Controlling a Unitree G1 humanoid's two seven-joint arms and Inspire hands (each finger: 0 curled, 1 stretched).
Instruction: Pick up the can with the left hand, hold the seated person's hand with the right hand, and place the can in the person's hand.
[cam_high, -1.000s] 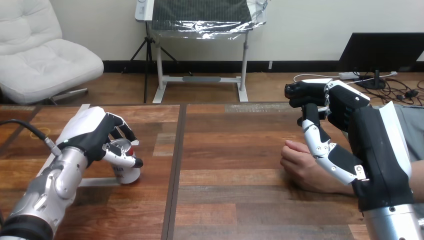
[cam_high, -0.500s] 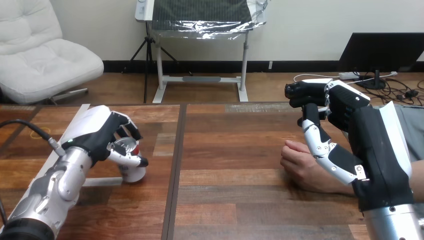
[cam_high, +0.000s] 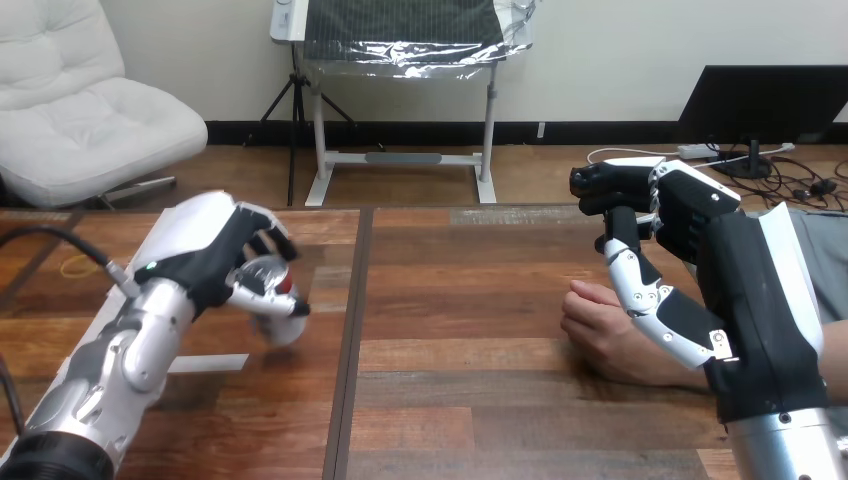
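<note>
Nearest to us, the left arm (cam_high: 105, 375) comes in low from the left and the right arm (cam_high: 790, 450) rises at the right edge. The middle of the surface (cam_high: 470, 400) lies bare between them. A pale strip of tape (cam_high: 205, 363) lies flat just near of the can, probably marking where it starts.

The left hand (cam_high: 205, 265) is closed around the can (cam_high: 278, 305), thumb on the near side and the other fingers over the far side. This is a wrap suited to carrying. The can sits tilted in that grip at the left of the surface; we cannot tell whether its base is clear of the wood.

At the right, the person's hand (cam_high: 595, 325) rests on the surface, well apart from the can. The right hand (cam_high: 690, 215) stands over it, keeping still. That hand grips nothing and only hovers.

The way from can to person runs rightward over open wood and crosses a dark seam (cam_high: 345, 380) between two boards. Lifted, the can should clear that seam. The far edge of the surface lies beyond both hands, with spare room on that side.
</note>
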